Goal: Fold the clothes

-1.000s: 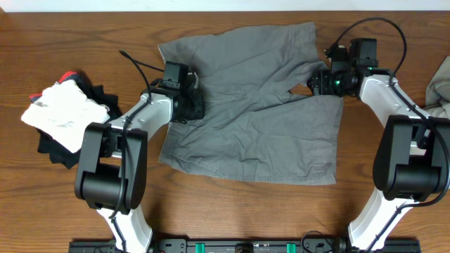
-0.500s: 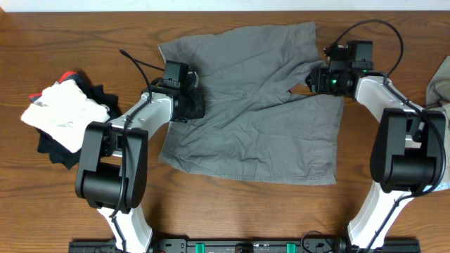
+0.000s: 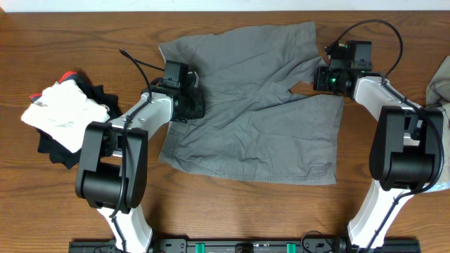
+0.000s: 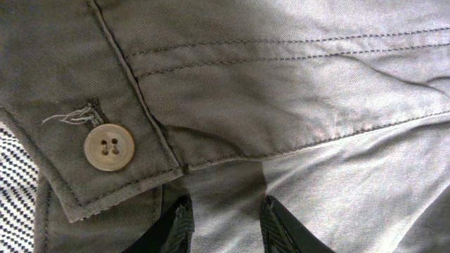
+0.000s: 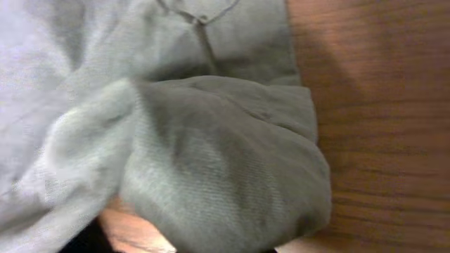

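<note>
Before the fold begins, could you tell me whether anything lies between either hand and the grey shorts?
Nothing visible does. The left hand sits on the grey shorts by the button, the right hand at their right edge. The clothes pile and the beige garment lie well aside.

Both arms reach away from their bases with elbows bent, 1 on each side. The left gripper (image 3: 186, 104) sits low with its wrist pitched down. Its 2 fingertips (image 4: 179, 223) stand a little apart, and the grey shorts (image 3: 246, 105) lie flat beneath them. The right gripper (image 3: 325, 79) points inward toward the left arm with its jaws closed tight. Its fingers are hidden in the right wrist view, so any hold cannot be told.
</note>
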Robot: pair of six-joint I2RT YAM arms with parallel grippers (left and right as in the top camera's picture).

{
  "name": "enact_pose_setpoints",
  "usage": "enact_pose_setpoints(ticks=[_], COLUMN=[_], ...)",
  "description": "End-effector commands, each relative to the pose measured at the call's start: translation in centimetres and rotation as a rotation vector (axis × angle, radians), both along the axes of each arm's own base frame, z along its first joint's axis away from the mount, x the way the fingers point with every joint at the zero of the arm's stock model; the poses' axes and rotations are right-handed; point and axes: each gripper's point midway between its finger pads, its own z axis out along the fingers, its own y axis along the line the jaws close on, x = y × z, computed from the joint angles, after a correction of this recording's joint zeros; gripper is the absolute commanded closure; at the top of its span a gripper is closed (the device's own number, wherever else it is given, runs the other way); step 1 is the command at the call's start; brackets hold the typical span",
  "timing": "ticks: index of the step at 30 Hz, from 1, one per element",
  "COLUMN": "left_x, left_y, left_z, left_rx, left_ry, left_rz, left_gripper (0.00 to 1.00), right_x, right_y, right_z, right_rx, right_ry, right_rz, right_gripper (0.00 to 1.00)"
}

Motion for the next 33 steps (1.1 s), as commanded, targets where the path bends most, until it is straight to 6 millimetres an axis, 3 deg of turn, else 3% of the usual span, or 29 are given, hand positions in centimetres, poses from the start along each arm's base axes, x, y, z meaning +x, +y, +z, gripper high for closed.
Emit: enact_pose_setpoints(ticks=[1, 5, 8, 9, 10, 13, 17, 19, 21, 23, 29, 30, 33], left_x=[-2.1, -2.4, -2.4, -2.4, -2.4, -2.4, -2.4, -2.4, -2.4, -2.4, -2.4, -2.4, -2.4], left_y=[0.9, 1.0, 1.0, 1.0, 1.0, 1.0, 1.0, 1.0, 1.0, 1.0, 0.9, 0.9, 1.0], left_z=[-3.8, -3.9, -3.9, -3.9, -3.9, -3.9, -3.9, -3.9, -3.9, -3.9, -3.9, -3.9, -3.9], left_rx=[0.057, 0.060, 0.060, 0.060, 0.060, 0.060, 0.060, 0.060, 0.060, 0.060, 0.060, 0.060, 0.060], left_ry=[0.105, 0.119, 0.119, 0.119, 0.119, 0.119, 0.119, 0.119, 0.119, 0.119, 0.119, 0.119, 0.119], left_rz=[-0.002, -0.002, -0.002, -0.002, -0.002, -0.002, -0.002, -0.002, -0.002, -0.002, -0.003, -0.003, -0.002], left_gripper=[0.66, 0.66, 0.66, 0.66, 0.66, 0.66, 0.66, 0.66, 0.66, 0.66, 0.66, 0.66, 0.66], right_x=[0.5, 0.3, -0.4, -0.6, -0.8, -1.6, -2.5, -2.3, -1.4, -0.1, 2.8, 3.1, 3.1], right_y=[-4.8, -12.0, -15.5, -16.1, -16.6, -17.2, -17.4, -16.8, -14.4, -11.5, -8.6, -7.8, -5.4], right_z=[0.7, 4.1, 6.4, 6.7, 6.9, 6.4, 5.8, 5.8, 6.2, 7.9, 14.1, 14.5, 14.1], right_rx=[-0.151, -0.396, -0.507, -0.520, -0.521, -0.520, -0.522, -0.493, -0.396, -0.271, -0.105, -0.078, -0.020], right_ry=[-0.018, -0.062, -0.081, -0.083, -0.082, -0.044, 0.000, -0.005, -0.042, -0.122, -0.293, -0.306, -0.297], right_rz=[-0.121, -0.331, -0.445, -0.459, -0.469, -0.474, -0.471, -0.444, -0.331, -0.211, -0.140, -0.111, -0.033], right_gripper=[0.99, 0.99, 0.99, 0.94, 0.80, 0.52, 0.43, 0.43, 0.43, 0.47, 0.87, 0.93, 0.97])
